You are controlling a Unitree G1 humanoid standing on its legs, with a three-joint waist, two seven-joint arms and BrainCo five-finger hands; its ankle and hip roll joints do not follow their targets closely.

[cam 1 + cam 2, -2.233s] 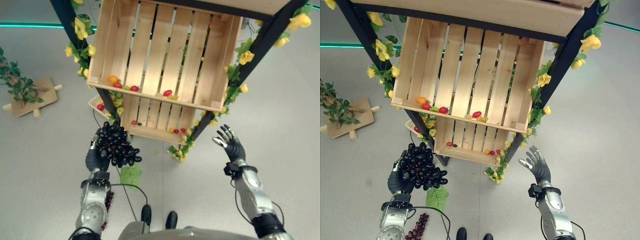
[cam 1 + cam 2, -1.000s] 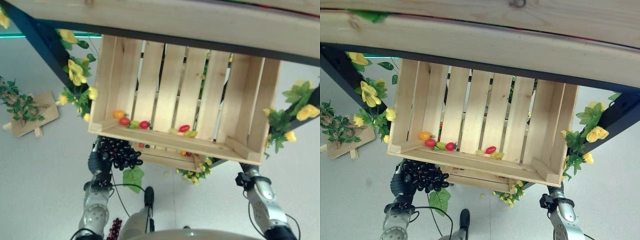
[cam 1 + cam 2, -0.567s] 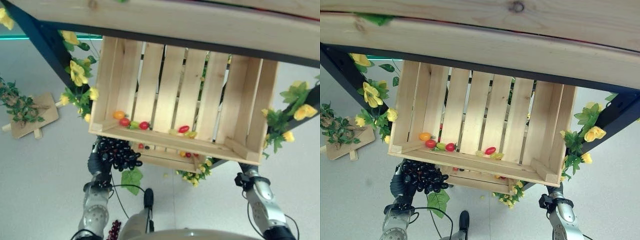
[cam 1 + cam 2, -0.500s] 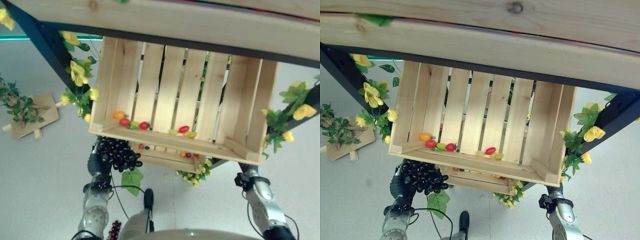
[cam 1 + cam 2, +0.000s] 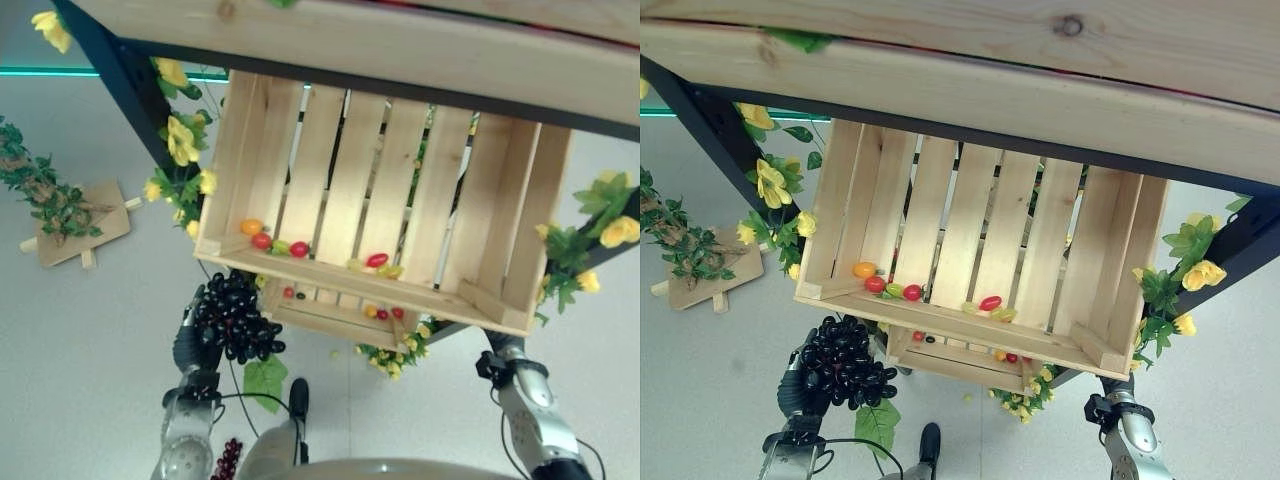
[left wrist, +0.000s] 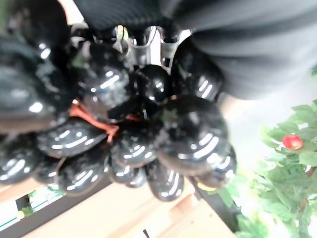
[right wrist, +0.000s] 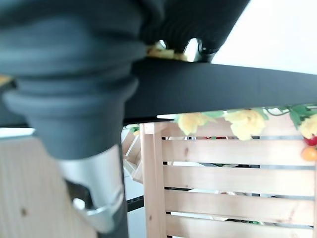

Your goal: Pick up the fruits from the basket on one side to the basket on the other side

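My left hand [image 5: 188, 345] is shut on a bunch of black grapes [image 5: 232, 318], held up just below the front left corner of the middle wooden crate [image 5: 520, 200]. The grapes [image 6: 124, 124] lie against the palm in the left wrist view. Small red, orange and green fruits [image 5: 270, 240] lie along that crate's front edge. A lower crate [image 5: 330, 315] behind the grapes holds a few more small fruits. My right hand [image 7: 74, 99] is hidden behind the middle crate's right corner, above its wrist [image 5: 505, 362].
A black shelf frame [image 5: 125, 70] wound with yellow flowers [image 5: 180, 140] carries the crates; another crate's edge [image 5: 400, 40] runs overhead. A green leaf [image 5: 262, 378] hangs under the grapes. A dark red grape bunch [image 5: 228, 458] and a board with greenery [image 5: 70, 205] lie on the floor.
The camera has moved closer to the shelf. The right hand, open in plain sight 2.2 s ago, is now hidden behind the middle crate. The left hand keeps the grapes, slightly higher.
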